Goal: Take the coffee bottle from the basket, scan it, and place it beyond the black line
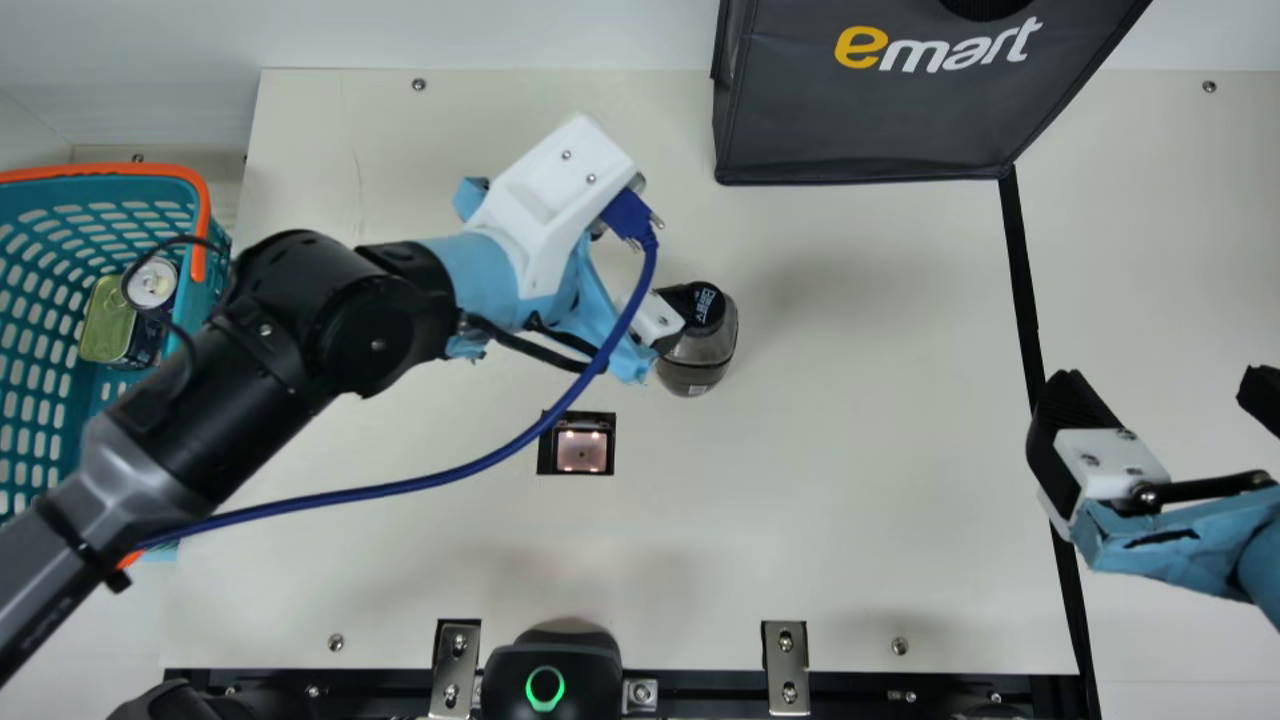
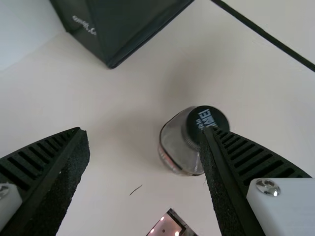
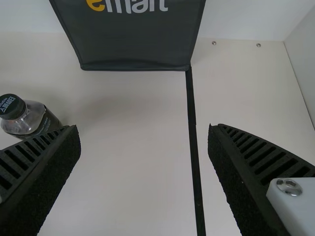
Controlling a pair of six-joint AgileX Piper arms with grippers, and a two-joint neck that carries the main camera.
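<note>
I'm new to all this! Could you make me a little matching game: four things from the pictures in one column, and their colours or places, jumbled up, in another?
Things:
1. Coffee bottle
2. Basket
3. Shopping bag
4. Cable

Colours or places:
A. Dark grey, at the far side of the table
B. Bright blue
C. Left of the black line in the main view, with a black cap
D. Teal, with an orange rim

Right pairs: 1-C, 2-D, 3-A, 4-B
</note>
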